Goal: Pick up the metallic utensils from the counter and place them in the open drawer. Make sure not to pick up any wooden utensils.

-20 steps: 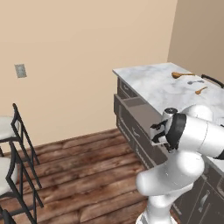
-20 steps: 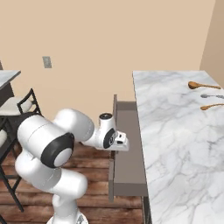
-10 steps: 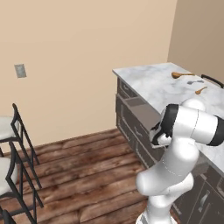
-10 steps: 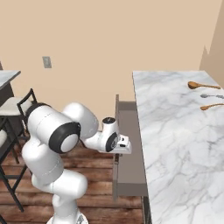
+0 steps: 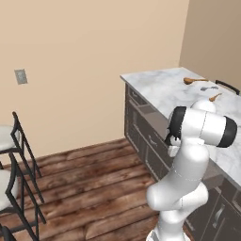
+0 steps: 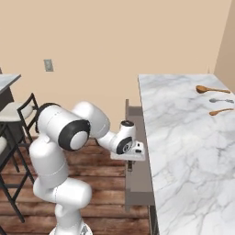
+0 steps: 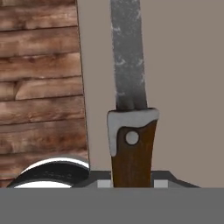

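Gripping the dark-handled utensil (image 7: 131,151) by its brown handle, the gripper (image 6: 133,150) hangs over the open drawer (image 6: 137,183), with the grey metal end pointing out ahead of the hand across the drawer's plain grey-brown floor. In the hand view that blade runs roughly parallel to the drawer's side wall, with the wooden floorboards (image 7: 39,78) showing beyond that wall, so the piece is inside the drawer's outline, near one side (the fingertips themselves are hidden, but the handle sits firmly framed between them).

The step in hand looks like the release. Done well, it means lowering until the utensil is close to the drawer floor, keeping it clear of the side wall, then parting the fingers without twisting, and lifting straight up so nothing catches the handle.

Beyond the drawer, along the counter (image 6: 183,137) toward its far end, lie three more pieces: the silver-grey spoon (image 6: 221,100) sits between the longer wooden spoon (image 6: 212,89), farther from the drawer, and the short wooden spoon (image 6: 221,111), nearer to it. All three are well apart from the drawer. My judgement is that the silver-grey spoon is next, and both neighbours must be left alone.
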Robot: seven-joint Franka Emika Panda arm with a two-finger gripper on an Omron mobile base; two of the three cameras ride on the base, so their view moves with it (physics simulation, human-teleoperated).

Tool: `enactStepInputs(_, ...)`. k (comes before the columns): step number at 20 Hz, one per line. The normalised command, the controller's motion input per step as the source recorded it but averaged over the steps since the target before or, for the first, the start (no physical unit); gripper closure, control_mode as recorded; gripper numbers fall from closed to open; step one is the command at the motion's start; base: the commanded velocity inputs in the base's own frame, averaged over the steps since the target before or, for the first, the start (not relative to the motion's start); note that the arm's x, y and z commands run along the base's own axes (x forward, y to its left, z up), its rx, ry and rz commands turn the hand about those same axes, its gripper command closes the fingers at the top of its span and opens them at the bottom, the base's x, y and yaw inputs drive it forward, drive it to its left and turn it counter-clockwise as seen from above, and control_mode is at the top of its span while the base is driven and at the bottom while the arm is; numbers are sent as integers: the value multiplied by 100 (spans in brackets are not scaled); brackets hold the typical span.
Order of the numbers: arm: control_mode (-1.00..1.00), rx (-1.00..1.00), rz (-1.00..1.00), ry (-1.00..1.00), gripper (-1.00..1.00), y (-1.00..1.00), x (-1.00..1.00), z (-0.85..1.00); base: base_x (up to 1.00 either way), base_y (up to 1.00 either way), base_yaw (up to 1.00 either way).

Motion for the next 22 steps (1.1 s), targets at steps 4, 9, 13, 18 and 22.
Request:
enactStepInputs(4,-100,13,8,15,100,92,-16,-74,0,0,0)
enactStepInputs(9,-100,7,6,11,100,100,-27,-88,0,0,0)
enactStepInputs(13,-100,1,2,4,100,100,-51,-100,0,0,0)
enactStepInputs(18,-100,0,1,1,100,100,-59,-100,0,0,0)
enactStepInputs(22,-100,0,1,6,100,100,-51,-100,0,0,0)
